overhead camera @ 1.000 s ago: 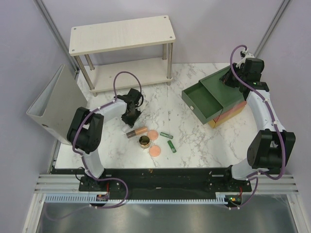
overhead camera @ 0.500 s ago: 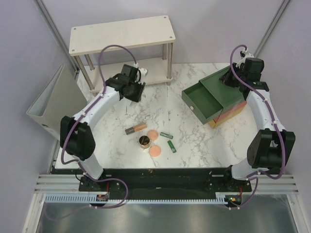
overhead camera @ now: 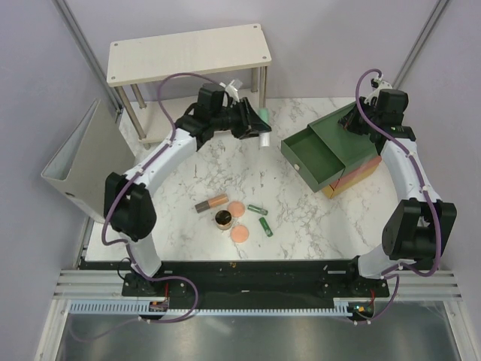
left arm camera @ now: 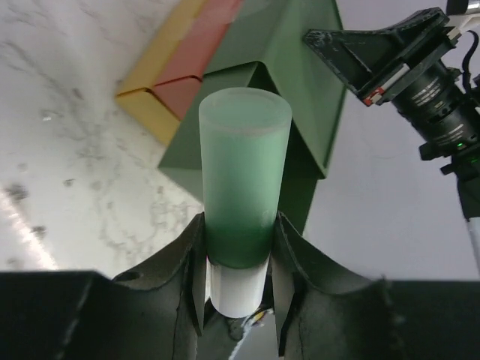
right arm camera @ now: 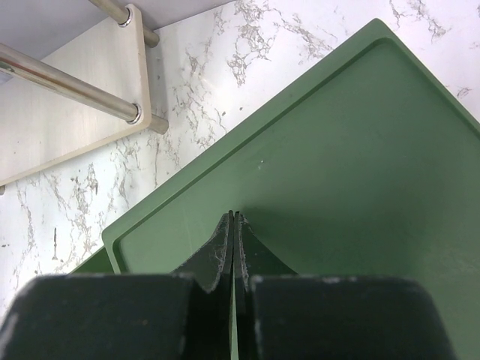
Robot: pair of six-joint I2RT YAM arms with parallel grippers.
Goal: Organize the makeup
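My left gripper (overhead camera: 254, 122) is shut on the mint-green tube (overhead camera: 263, 129) and holds it in the air near the open green drawer (overhead camera: 314, 154) of the drawer box. In the left wrist view the tube (left arm camera: 244, 172) stands between the fingers (left arm camera: 193, 262), white end at the bottom. On the table lie a grey-orange tube (overhead camera: 211, 203), a dark gold-rimmed jar (overhead camera: 223, 219), two peach-pink discs (overhead camera: 237, 208) (overhead camera: 240, 235) and two short dark green tubes (overhead camera: 258, 209) (overhead camera: 265, 226). My right gripper (overhead camera: 353, 122) is shut and empty over the box's green top (right arm camera: 337, 150).
A white two-level shelf (overhead camera: 188, 53) stands at the back of the table. A grey binder (overhead camera: 83, 162) leans at the left edge. The box's red and yellow drawers (overhead camera: 353, 177) are closed at the right. The right arm (left arm camera: 420, 67) shows behind the box in the left wrist view.
My left arm has risen from beside the makeup cluster and swung back and to the right, carrying the mint-green tube toward the drawer box. The right arm has not moved.
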